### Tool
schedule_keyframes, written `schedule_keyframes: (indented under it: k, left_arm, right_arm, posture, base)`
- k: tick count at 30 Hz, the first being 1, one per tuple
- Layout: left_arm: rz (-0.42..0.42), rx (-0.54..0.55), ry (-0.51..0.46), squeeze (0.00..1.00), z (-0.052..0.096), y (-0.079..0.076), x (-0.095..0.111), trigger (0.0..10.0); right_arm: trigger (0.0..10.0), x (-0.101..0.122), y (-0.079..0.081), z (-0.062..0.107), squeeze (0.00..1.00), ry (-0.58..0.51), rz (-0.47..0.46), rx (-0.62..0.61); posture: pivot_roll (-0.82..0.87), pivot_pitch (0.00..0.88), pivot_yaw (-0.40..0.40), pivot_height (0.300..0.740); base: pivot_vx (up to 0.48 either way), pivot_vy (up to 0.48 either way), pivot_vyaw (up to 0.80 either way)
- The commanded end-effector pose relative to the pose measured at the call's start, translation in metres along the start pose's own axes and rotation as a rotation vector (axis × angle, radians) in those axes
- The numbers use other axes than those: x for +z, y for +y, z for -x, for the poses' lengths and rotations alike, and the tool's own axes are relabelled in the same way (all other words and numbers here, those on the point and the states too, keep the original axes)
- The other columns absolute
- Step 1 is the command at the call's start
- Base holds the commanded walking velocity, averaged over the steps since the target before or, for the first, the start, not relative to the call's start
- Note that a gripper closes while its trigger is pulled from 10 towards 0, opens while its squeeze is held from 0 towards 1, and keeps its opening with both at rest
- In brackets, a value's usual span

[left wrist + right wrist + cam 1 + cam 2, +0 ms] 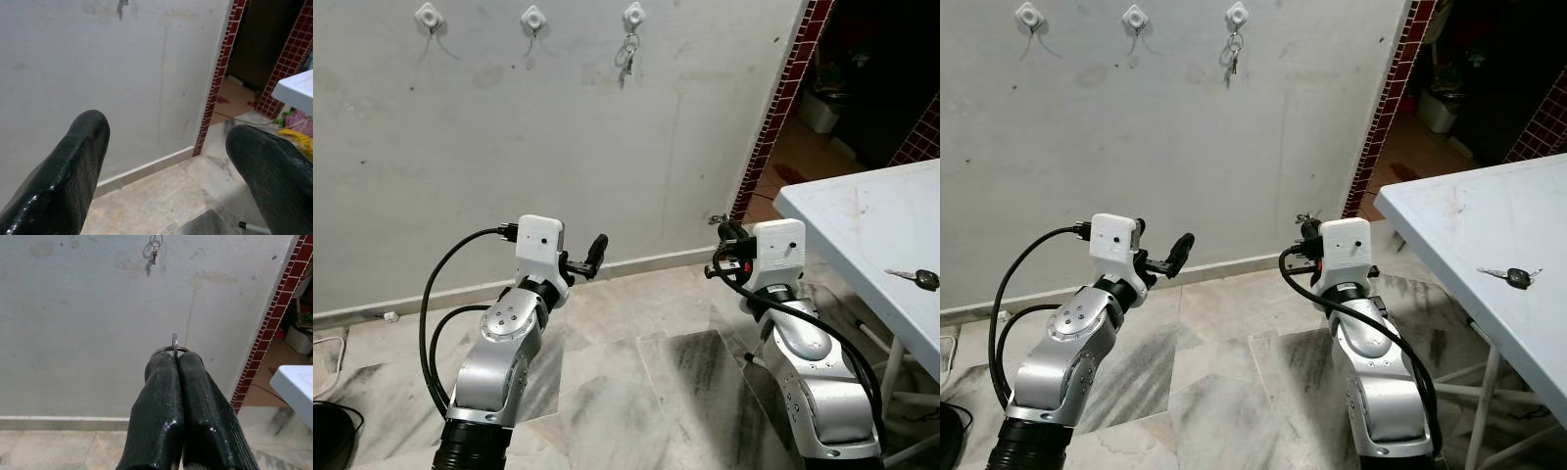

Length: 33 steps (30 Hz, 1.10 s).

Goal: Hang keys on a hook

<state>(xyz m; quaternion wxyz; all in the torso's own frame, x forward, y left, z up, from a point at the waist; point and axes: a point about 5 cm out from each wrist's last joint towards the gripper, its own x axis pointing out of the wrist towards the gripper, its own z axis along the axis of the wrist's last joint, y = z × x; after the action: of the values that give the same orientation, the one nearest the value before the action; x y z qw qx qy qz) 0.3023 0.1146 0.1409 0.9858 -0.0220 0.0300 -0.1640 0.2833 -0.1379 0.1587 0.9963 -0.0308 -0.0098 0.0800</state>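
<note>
Keys (pixel 174 345) sit pinched in the right tool (pixel 176 357), its two fingers clenched on the ring so that only a loop of metal pokes out past the tips, held low and well short of the wall. Three white hooks line the wall above: the right-hand hook (pixel 633 15) already carries a bunch (pixel 626 54), while the middle hook (pixel 533 17) and left hook (pixel 429 15) hang bare, so the carry upward and the hanging itself remain. Another key (pixel 915 278) lies on the bench (pixel 862 220), and the left tool (pixel 166 161) is released and grasps nothing.
</note>
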Motion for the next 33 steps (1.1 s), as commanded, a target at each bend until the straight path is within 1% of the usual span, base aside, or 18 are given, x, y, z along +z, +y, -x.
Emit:
schedule_keyframes:
  k: [1, 20, 22, 26, 33]
  left_arm:
    - [-0.004, -0.009, -0.012, 0.0, -0.0001, -0.0009, 0.0044, 10.0]
    - [0.015, -0.03, -0.012, 0.0, 0.001, -0.0039, 0.0035, 10.0]
    - [0.017, -0.032, -0.012, 0.0, 0.0011, -0.0044, 0.0034, 10.0]
    - [0.018, -0.034, -0.012, 0.0, 0.0013, -0.005, 0.0035, 10.0]
    - [0.02, -0.037, -0.008, 0.0, 0.0013, -0.0059, 0.0029, 10.0]
  right_arm:
    - [10.0, 0.004, -0.0005, -0.0004, 0.0, -0.02, 0.002, 0.005]
    - [10.0, 0.0025, 0.0029, -0.0005, 0.0, -0.018, -0.003, 0.025]
    - [10.0, 0.0022, 0.0033, -0.0004, 0.0, -0.017, -0.002, 0.028]
    - [10.0, 0.0022, 0.0037, -0.0004, 0.0, -0.017, -0.005, 0.028]
    - [10.0, 0.0011, 0.0037, -0.0003, 0.0, -0.016, -0.007, 0.03]
  posture:
    - [0.13, 0.0, -0.039, 0.74]
    - [0.13, 0.0, -0.039, 0.74]
    - [0.13, 0.0, -0.039, 0.74]
    - [0.13, 0.0, -0.042, 0.74]
    - [0.13, 0.0, -0.042, 0.74]
  base:
    - [0.311, 0.0, 0.0]
    - [0.343, 0.0, 0.0]
    - [0.345, 0.0, 0.42]
    - [0.345, 0.0, -0.24]
    - [0.34, 0.0, 0.52]
